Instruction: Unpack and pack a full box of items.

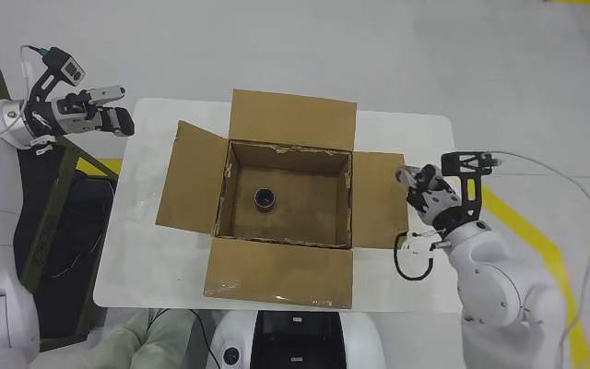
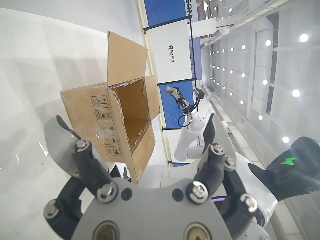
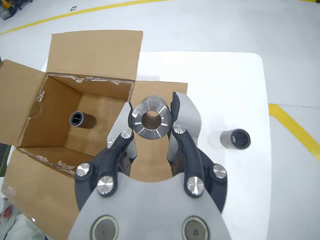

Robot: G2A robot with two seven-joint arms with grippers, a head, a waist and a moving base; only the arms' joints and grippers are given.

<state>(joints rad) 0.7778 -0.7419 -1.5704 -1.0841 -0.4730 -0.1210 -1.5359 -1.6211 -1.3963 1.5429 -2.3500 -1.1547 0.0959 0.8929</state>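
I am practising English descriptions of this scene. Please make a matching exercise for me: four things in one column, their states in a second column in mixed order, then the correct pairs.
Things
1. left gripper
2. right gripper
3. cardboard box
4. table

States
a. flaps spread open, one dark cylinder lying inside
b. shut on a metal cylinder
c. white, with a loose cylinder on it outside the box
d. open, holding nothing

Pairs: 1-d; 2-b; 3-a; 4-c
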